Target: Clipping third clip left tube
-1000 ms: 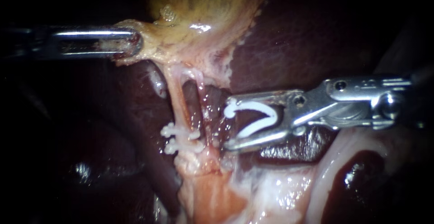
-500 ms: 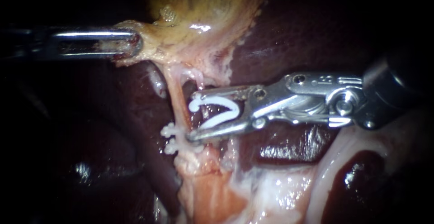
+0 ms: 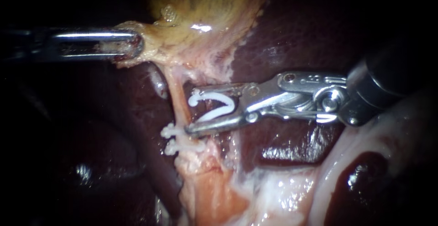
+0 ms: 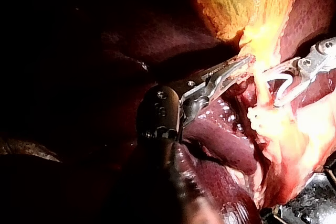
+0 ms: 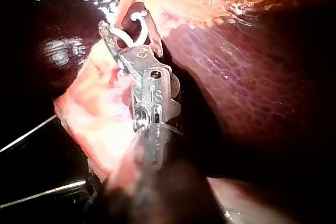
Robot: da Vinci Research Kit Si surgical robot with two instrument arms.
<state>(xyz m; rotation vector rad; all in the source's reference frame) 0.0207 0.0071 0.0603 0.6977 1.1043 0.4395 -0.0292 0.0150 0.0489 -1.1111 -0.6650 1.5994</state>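
Presently, at far left, the left instrument (image 3: 133,43) is noted with its jaws closed on the pale fringe of the gallbladder (image 3: 205,7), which is pulled taut towards that side. Below that grip, the left tube (image 3: 179,100) is seen stretched as a thin pink cord down to two clips (image 3: 175,139) seated across it. Just right of the tube, a white clip (image 3: 214,105) is carried wide open. One leg lies along each jaw of the right instrument (image 3: 190,110), so those jaws stand apart yet are clamped on the clip. The lower jaw tip is laid against the tube just above the seated clips. Whether the tube sits between the clip's legs cannot be told. Dark liver (image 3: 292,39) is seen behind. The tube is judged soft, slick and easily torn. It is best taken squarely across its bare stretch above the seated clips, with nothing dragged sideways.
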